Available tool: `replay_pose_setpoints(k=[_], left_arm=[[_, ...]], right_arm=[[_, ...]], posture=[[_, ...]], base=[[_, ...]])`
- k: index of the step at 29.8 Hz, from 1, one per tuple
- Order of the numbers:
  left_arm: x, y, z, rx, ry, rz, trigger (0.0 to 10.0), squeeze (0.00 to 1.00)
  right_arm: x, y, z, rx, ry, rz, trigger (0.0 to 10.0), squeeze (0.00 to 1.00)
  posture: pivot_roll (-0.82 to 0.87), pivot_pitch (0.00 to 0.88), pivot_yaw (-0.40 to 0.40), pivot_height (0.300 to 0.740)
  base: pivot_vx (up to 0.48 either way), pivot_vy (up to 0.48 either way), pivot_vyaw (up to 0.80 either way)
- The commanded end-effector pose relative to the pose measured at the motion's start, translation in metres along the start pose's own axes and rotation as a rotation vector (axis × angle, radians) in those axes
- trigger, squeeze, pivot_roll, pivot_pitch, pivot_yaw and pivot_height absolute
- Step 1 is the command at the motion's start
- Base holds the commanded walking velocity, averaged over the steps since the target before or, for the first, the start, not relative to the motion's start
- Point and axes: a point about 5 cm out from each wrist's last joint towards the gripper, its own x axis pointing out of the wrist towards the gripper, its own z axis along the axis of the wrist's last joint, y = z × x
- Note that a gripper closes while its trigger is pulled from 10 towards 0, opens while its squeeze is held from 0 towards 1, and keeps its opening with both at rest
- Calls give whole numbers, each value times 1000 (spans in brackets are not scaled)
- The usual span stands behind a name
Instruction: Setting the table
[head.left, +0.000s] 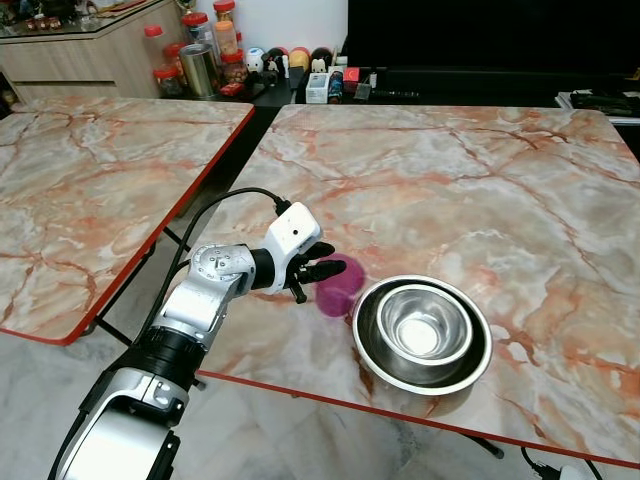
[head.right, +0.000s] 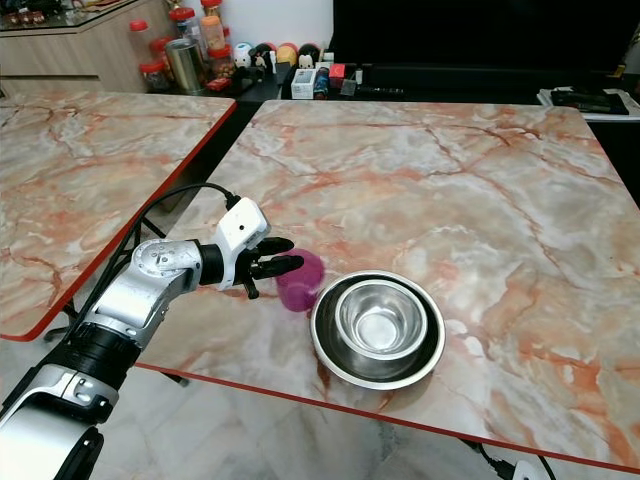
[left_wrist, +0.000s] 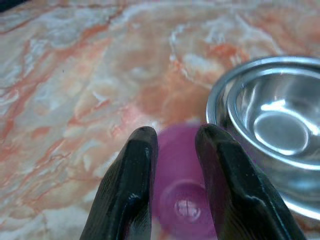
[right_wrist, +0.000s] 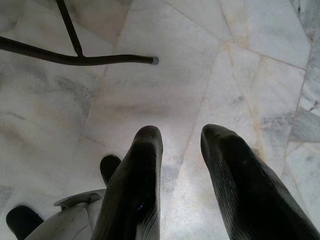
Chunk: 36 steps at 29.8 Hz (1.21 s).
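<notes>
A translucent purple cup (head.left: 341, 290) stands upright near the front edge of the marble table (head.left: 450, 170), just left of two nested steel bowls (head.left: 422, 332). My left gripper (head.left: 322, 262) reaches in from the left, its black fingers (left_wrist: 139, 165) parted and poised over the cup's (left_wrist: 182, 202) near rim. Whether they touch the rim I cannot tell. The bowls (left_wrist: 272, 120) lie right beside it. My right gripper (right_wrist: 181, 132) hangs idle over the floor, fingers apart and holding nothing.
A second marble table (head.left: 90, 170) stands to the left across a narrow gap. Jars and small clutter (head.left: 205, 55) crowd the counter and shelf at the back. A black table leg (right_wrist: 75, 57) crosses the pale tiled floor.
</notes>
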Motion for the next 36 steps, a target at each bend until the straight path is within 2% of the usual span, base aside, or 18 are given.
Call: replay_pose_setpoints(k=[1,4,5,7,9,12,14,16,19,21,24,27,28,30,32,36], left_arm=[[-4,3,3,-4,-20,21,10000,0],[-6,6,3,4,-24,54,10000,0],[-9,12,3,6,-38,124,10000,0],[-11,17,4,-1,-54,185,10000,0],[-19,28,5,6,-86,316,10000,0],[-53,60,-2,-48,-135,685,10000,0],[-92,76,-20,-106,-138,951,10000,0],[-118,80,-34,-111,-110,1090,10000,0],[-157,74,-64,-85,-26,1239,10000,0],[-171,67,-79,-85,12,1293,10000,0],[-184,56,-97,-93,53,1341,10000,0],[-187,53,-103,-94,57,1372,10000,0],[-196,39,-125,-95,144,1434,10000,0],[-208,27,-142,-104,206,1505,10000,0],[-221,15,-156,-130,247,1593,10000,0],[-229,6,-167,-134,295,1644,10000,0]], right_arm=[[0,0,-1,9,3,-6,10000,0],[0,0,-1,8,3,-6,10000,0],[0,0,-1,8,3,-6,10000,0],[0,0,-1,8,3,-6,10000,0],[0,0,-1,9,3,-7,10000,0],[0,0,-2,12,2,-8,10000,0],[0,0,-2,13,2,-9,10000,0],[-1,0,-2,12,1,-9,10000,0],[0,0,-2,11,-2,-8,10000,0],[0,-1,-1,11,-5,-8,10000,0],[0,-1,-1,12,-8,-8,10000,0],[0,-1,-1,12,-8,-7,10000,0],[0,-1,-1,12,-8,-7,10000,0],[-1,-1,-1,13,-8,-8,10000,0],[-1,-1,-2,14,-8,-9,10000,0],[-1,-1,-2,13,-8,-9,10000,0]], posture=[[20,79,63,740],[20,78,63,740],[21,77,61,740],[19,77,62,740],[17,77,62,740],[17,76,64,740],[20,76,61,740],[24,77,58,740],[29,79,53,740],[34,80,49,740],[34,80,49,740],[34,80,49,740],[32,79,48,740],[28,77,51,740],[28,75,50,740],[30,73,49,740]], base=[[0,0,0],[0,0,0],[0,0,0],[0,0,0],[0,0,0],[0,0,0],[0,0,0],[0,0,0],[0,0,0],[0,0,0],[0,0,0],[0,0,0],[0,0,0],[0,0,0],[0,0,0],[0,0,0]])
